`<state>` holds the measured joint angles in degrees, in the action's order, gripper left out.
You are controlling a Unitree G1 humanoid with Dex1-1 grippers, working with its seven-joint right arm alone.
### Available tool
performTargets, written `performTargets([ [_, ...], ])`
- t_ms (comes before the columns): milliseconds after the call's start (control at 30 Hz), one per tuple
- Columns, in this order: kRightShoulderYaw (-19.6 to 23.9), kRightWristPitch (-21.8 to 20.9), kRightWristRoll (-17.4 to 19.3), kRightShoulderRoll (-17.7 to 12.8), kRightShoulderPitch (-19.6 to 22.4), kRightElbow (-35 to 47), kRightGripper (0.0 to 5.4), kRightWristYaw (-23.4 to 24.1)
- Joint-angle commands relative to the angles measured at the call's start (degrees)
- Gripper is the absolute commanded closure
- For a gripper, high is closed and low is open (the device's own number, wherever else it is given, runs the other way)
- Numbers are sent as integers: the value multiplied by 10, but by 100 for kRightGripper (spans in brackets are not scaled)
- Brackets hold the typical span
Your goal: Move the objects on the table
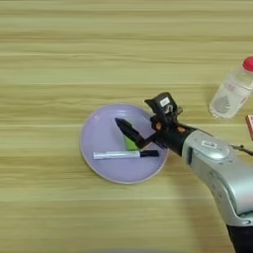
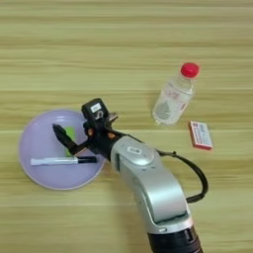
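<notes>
The bench [image 1: 49, 59] of light streaked wood fills the whole view under me. My silver forearm [image 2: 148, 188] is next in size, coming up from the bottom right and reaching over the right rim of the lavender plate [image 1: 101, 136], which I take as my landmark. The plate lies flat on the bench, a little left of the middle of the scene.

Well to the right of the plate and somewhat farther from me lies a clear plastic bottle [image 2: 173, 101] with a red cap, on its side, the cap pointing away from the plate. Just right of the bottle, farther still from the plate, the pink-red and white packet [image 2: 200, 135] lies flat on the bench.

My claw [image 1: 141, 116] hangs over the plate's right half. One black finger [image 1: 129, 131] points out over the plate's middle and the other sits back by the far right rim, so the claw is spread wide and grips nothing.

On the plate, the white marker [image 1: 116, 154] lies flat across the near half, its black cap toward the right rim. The lime-green block [image 1: 130, 143] rests on the plate just beyond the marker, right under my lower finger; whether the finger touches it I cannot tell.
</notes>
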<state>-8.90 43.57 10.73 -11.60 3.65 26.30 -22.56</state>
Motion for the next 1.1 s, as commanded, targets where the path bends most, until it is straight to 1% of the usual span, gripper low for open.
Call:
performTargets([
  [33, -4, 13, 12, 30, 34, 20, 5, 28],
  [133, -10, 26, 8, 42, 32, 16, 5, 41],
  [200, -14, 24, 1, 45, 32, 3, 5, 48],
  [333, -17, 26, 0, 44, 30, -8, 5, 52],
  [500, -19, 34, -6, 36, 22, -2, 5, 58],
  [667, -19, 41, -7, 24, 4, 4, 5, 58],
  [767, -18, 45, -6, 22, -8, 4, 5, 60],
  [933, -22, 47, -4, 30, -23, -3, 5, 65],
  [1100, -28, 52, -1, 39, -29, -11, 5, 67],
])
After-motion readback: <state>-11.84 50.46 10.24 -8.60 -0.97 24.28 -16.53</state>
